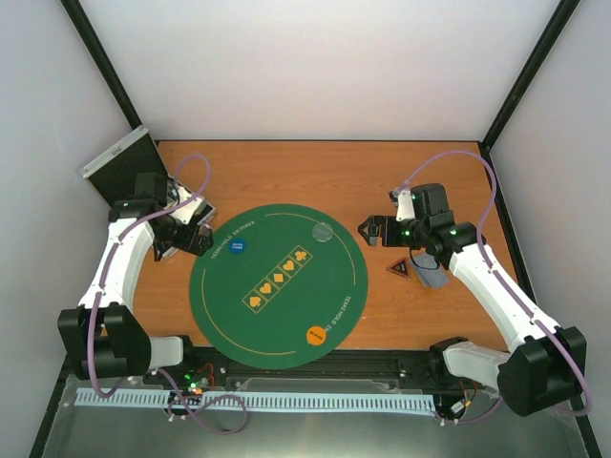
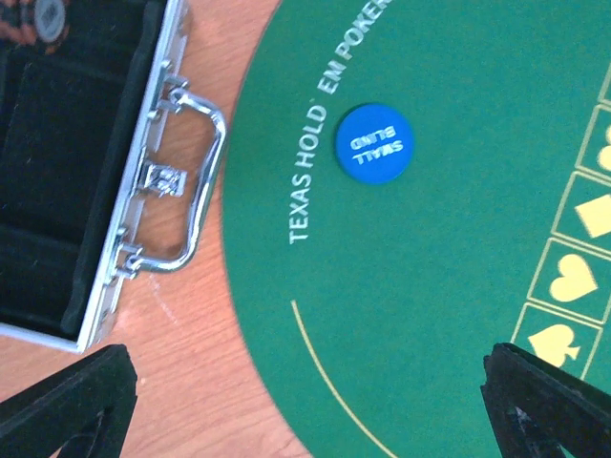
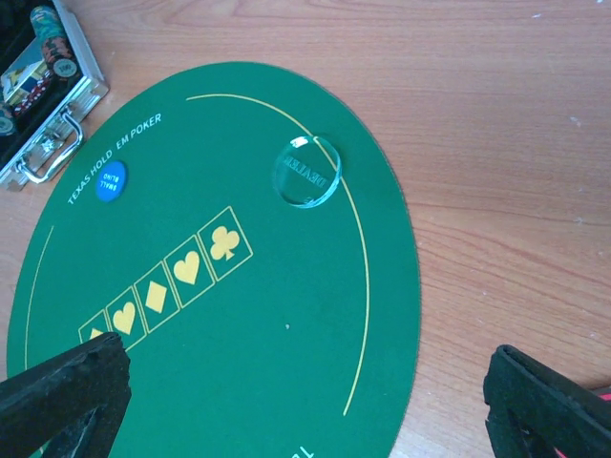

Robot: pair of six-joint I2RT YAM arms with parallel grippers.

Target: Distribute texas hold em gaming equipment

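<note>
A: The overhead view is bright and even, with soft light from above. There are only faint shadows under the arms on the worktop (image 1: 286, 167).
B: The white walls (image 1: 315, 67) read clean, not blown out. And the wrist views?
A: Sharp on the mat (image 2: 430, 286) lettering. The chrome handle (image 2: 206, 186) throws hard glints, and the case (image 2: 103, 286) lining sinks to black, its detail lost.
B: The clear disc (image 3: 306, 172) rim catches a highlight, and the far wood looks washed pale.
A: The fingers (image 2: 67, 405) of the left gripper (image 2: 305, 415) are dark and soft-edged.

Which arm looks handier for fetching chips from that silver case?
Likely left. The left end effector, open, hovers beside the silver case, chips showing in its wrist view; the right end effector is across the green mat.
</note>
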